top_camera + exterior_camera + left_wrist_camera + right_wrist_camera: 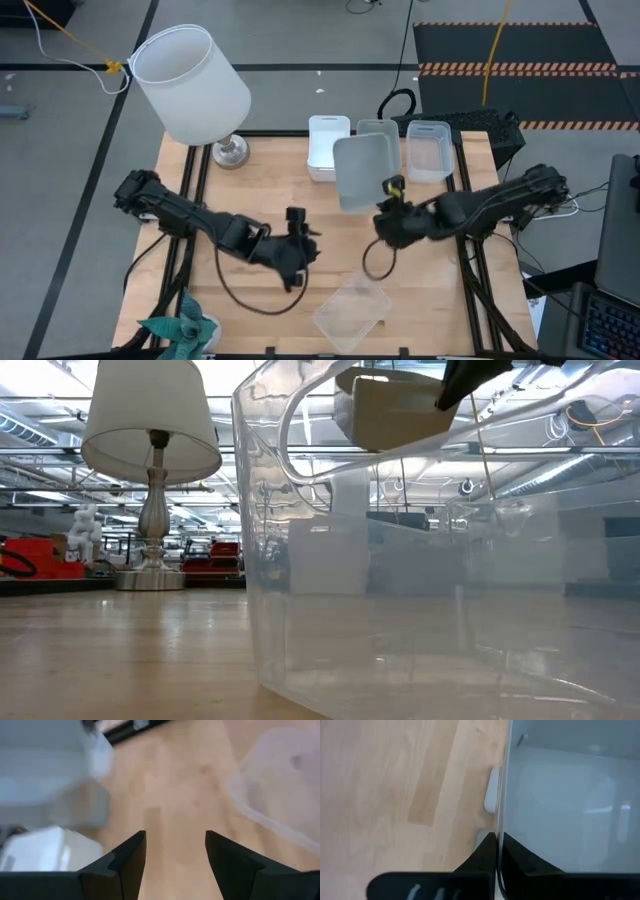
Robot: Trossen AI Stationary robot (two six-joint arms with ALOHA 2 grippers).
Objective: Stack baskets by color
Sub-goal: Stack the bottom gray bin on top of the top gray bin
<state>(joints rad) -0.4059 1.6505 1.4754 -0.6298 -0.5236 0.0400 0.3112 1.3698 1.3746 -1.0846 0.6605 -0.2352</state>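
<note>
White-shaded lamp (192,82) on wooden table (250,190), green plant (185,330)

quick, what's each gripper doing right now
left gripper: open, holding nothing.
right gripper: shut on the rim of the grey basket.

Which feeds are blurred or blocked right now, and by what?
Low view: a clear basket right at the lens fills most of the picture and warps the room behind it; the lamp stays crisp. Left wrist view: the baskets beyond the open left end effector are smeared. Right wrist view: sharp, the right end effector shut on a grey basket's rim.
</note>
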